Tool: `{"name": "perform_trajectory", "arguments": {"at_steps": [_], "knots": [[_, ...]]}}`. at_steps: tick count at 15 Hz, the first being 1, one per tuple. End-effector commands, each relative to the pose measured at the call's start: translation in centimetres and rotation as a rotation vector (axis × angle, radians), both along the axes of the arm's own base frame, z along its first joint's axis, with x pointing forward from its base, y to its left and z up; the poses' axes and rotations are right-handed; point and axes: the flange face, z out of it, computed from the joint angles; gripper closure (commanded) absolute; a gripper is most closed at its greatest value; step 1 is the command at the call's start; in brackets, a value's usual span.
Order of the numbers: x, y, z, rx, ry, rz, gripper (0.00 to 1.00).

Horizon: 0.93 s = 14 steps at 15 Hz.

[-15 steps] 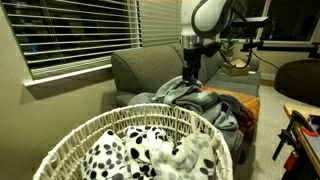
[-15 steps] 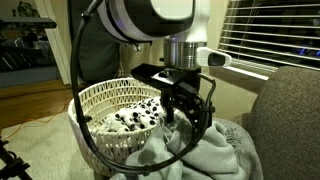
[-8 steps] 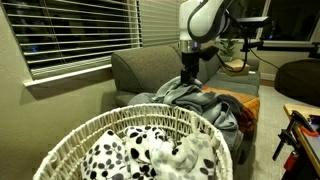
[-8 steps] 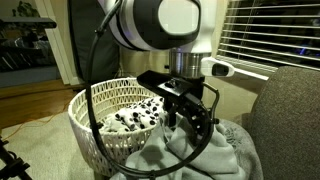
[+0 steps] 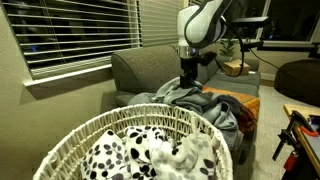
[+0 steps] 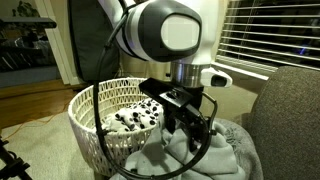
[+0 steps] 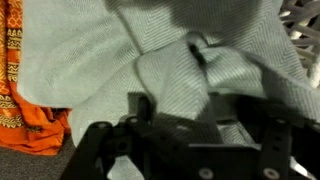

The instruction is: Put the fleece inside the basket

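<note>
The grey-green fleece (image 5: 186, 97) lies crumpled on the couch; it also shows in an exterior view (image 6: 218, 156) and fills the wrist view (image 7: 110, 50). The white wicker basket (image 5: 110, 122) stands beside the couch and holds a black-spotted white blanket (image 5: 130, 152); both show in an exterior view, the basket rim (image 6: 95, 97) and the blanket (image 6: 130, 120). My gripper (image 6: 187, 127) is right above the fleece, jaws apart, with a fold of fleece between the fingertips (image 7: 140, 106). The gripper also shows in an exterior view (image 5: 187, 78) and in the wrist view (image 7: 200, 112).
An orange patterned cloth (image 5: 240, 108) lies next to the fleece on the couch, also in the wrist view (image 7: 18, 95). Window blinds (image 5: 70, 35) hang behind the couch back (image 5: 145, 68). A wooden item (image 5: 302, 120) stands at the frame's edge.
The arm has sunk a little toward the fleece and the wrist has shifted slightly. The fleece and the basket have not moved.
</note>
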Motion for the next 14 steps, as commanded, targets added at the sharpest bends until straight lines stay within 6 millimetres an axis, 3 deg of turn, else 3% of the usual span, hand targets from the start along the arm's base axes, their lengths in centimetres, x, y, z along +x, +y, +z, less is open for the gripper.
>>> {"name": "perform_trajectory", "arguments": {"at_steps": [1,9,12,14], "knots": [[0.0,-0.3,0.2,0.006,-0.011,0.010,0.40],[0.1,-0.4,2.6,-0.013,-0.030,0.012,0.92],[-0.1,-0.2,4.6,-0.006,-0.054,0.017,0.99],[-0.1,0.0,6.4,-0.008,-0.073,0.022,0.96]]}}
